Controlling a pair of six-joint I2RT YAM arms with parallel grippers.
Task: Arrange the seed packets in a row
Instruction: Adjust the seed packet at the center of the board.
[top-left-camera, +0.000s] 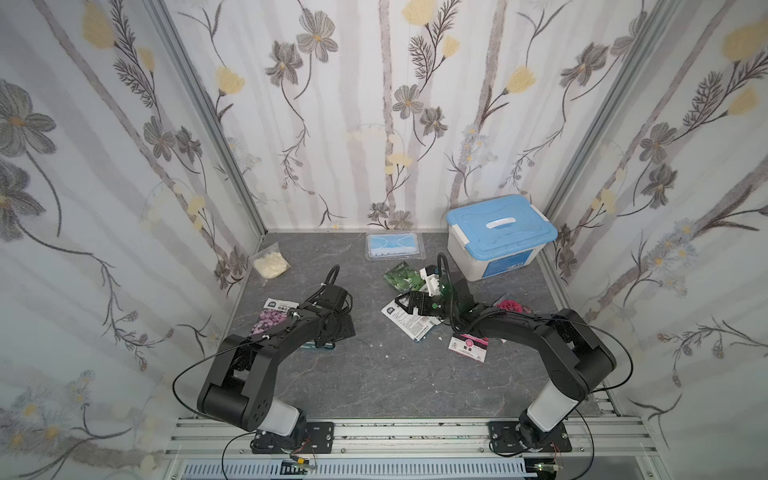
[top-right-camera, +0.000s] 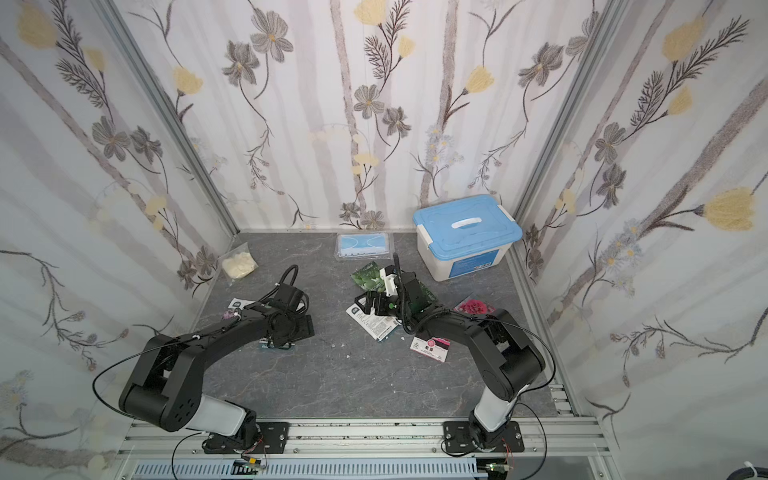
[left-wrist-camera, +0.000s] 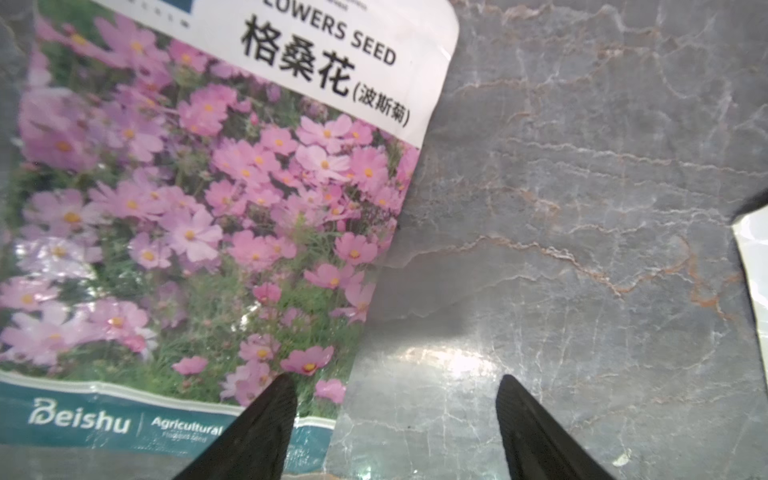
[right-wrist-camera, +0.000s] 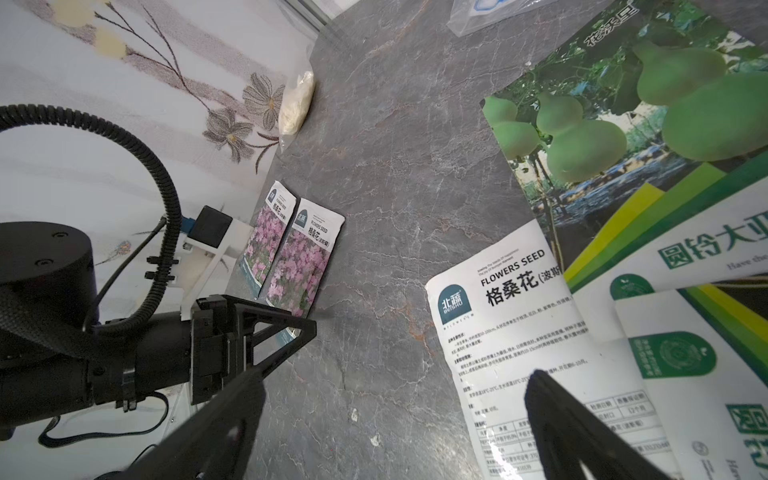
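Left wrist view is showing the left claw (left-wrist-camera: 395, 380) standing open, gripping nothing. One ribbed black finger (left-wrist-camera: 266, 419) is crossing the teal bottom corner of a glossy pink-flower packet (left-wrist-camera: 187, 208), which is lying flat and face up on the robot's left side of the surface (left-wrist-camera: 582, 208). Right wrist view is showing that packet lying edge to edge with a twin packet (right-wrist-camera: 259, 245) near the wall. The right claw (right-wrist-camera: 395, 374) is also gaping wide and empty, one finger reaching over a white-backed packet (right-wrist-camera: 519, 332) covered in fine black print. That rectangle is sitting in a loose heap with a gourd packet (right-wrist-camera: 623, 124) and green-striped white ones (right-wrist-camera: 685, 257). In a top view, a red-bloom packet (top-left-camera: 513, 307) is peeking out behind the right arm (top-left-camera: 552, 332), and a pink-banded packet (top-left-camera: 467, 347) is lying nearer the front edge.

The surface is looking like polished dark grey stone with pale and rust-coloured veins. Cloth-like walls (top-left-camera: 124, 166) printed with grey and yellow flowers are enclosing it on three sides. At the back, a white plastic box (top-left-camera: 498, 257) with a blue lid, a clear mask bag (top-left-camera: 394, 245) and a small bag of cream stuff (top-left-camera: 270, 264) are sitting.
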